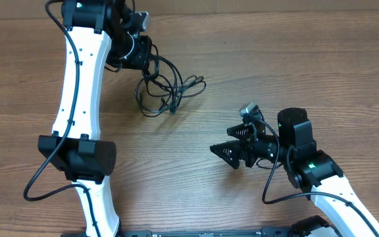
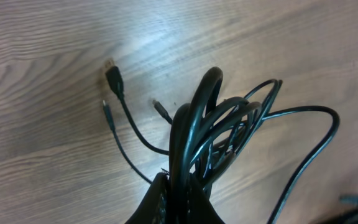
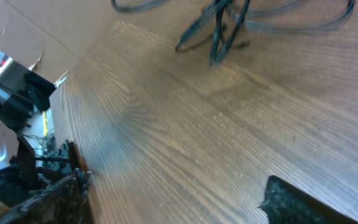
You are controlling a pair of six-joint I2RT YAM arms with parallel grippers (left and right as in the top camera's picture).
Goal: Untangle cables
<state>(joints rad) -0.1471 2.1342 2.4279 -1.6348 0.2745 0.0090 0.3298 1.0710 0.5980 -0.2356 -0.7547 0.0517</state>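
A bundle of tangled black cables (image 1: 166,89) hangs above the wooden table at the back centre. My left gripper (image 1: 143,62) is shut on the bundle's upper left part. In the left wrist view the cables (image 2: 219,124) rise from between the fingers (image 2: 180,186), and several loose plug ends (image 2: 114,78) hang above the wood. My right gripper (image 1: 232,153) is open and empty, raised over the table to the right of centre, well apart from the bundle. The right wrist view shows the cables (image 3: 229,18) far ahead and the wide-spread fingers (image 3: 173,193).
The wooden table (image 1: 255,52) extends beneath the bundle on all sides. The left arm's white links (image 1: 77,99) stand over the left part of the table. The table's left edge and clutter beyond it (image 3: 17,93) show in the right wrist view.
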